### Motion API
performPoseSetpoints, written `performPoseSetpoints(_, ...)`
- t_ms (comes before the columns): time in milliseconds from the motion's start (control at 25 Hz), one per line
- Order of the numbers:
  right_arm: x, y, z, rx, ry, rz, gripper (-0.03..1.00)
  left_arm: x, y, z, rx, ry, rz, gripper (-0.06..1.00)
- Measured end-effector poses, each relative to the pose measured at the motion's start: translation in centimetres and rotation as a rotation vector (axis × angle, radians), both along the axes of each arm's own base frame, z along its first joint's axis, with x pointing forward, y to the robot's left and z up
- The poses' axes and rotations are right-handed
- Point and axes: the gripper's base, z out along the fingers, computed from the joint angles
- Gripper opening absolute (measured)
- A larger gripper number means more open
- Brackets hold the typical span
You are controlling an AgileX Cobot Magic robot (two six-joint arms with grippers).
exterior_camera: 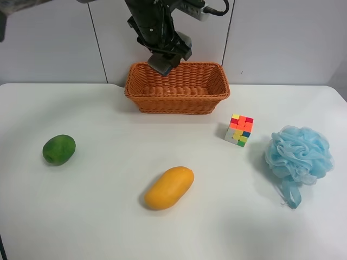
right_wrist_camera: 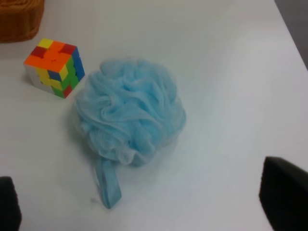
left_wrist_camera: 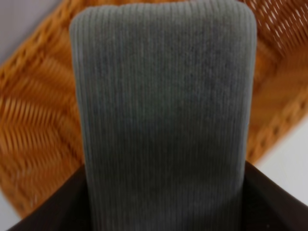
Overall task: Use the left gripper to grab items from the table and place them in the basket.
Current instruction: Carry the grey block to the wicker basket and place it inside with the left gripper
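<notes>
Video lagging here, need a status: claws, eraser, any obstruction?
Left claw shut on grey eraser, above the wicker basket. Right claw open, facing blue bath puff. Nothing seen blocking the drop.

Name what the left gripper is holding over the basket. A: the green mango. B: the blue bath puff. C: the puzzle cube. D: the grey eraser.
D: the left gripper is shut on the grey eraser above the basket; the other three lie on the table.

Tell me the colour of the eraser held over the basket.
The eraser is grey, finely ribbed; left wrist view shows it best.
</notes>
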Motion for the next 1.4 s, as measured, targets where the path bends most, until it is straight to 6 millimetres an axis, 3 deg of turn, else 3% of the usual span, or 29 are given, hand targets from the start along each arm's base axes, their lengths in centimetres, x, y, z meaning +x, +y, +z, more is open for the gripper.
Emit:
performPoseSetpoints(280, 0.0, 0.0, 0.0, 0.0, 0.0, 0.0, 0.99, 2.9, 0.7, -2.9, -0.099, -0.039, 0.034, 0.55)
performPoseSetpoints(640, 0.0, 0.0, 0.0, 0.0, 0.0, 0.0, 0.99, 4.1, 0.2, -6.9, -0.143, -0.008, 0.049, 0.55)
performPoseSetpoints(1080, 0.0, 0.0, 0.0, 0.0, 0.0, 0.0, 0.99, 4.3, -0.1, -7.7, -0.164, -0.003, 0.052, 0.56)
performPoseSetpoints(1120, 0.0, 0.0, 0.0, 0.0, 0.0, 0.0, 0.99, 4.3, -0.1, -7.7, -0.164, -0.003, 0.052, 0.61)
performPoseSetpoints(1240, 0.0, 0.0, 0.0, 0.0, 0.0, 0.0, 0.99, 4.4, 0.1, -7.7, -0.17, -0.008, 0.06, 0.89)
performPoseSetpoints(1400, 0.0, 0.0, 0.0, 0.0, 0.0, 0.0, 0.99, 4.6, 0.4, -7.7, -0.172, -0.008, 0.067, 0.98)
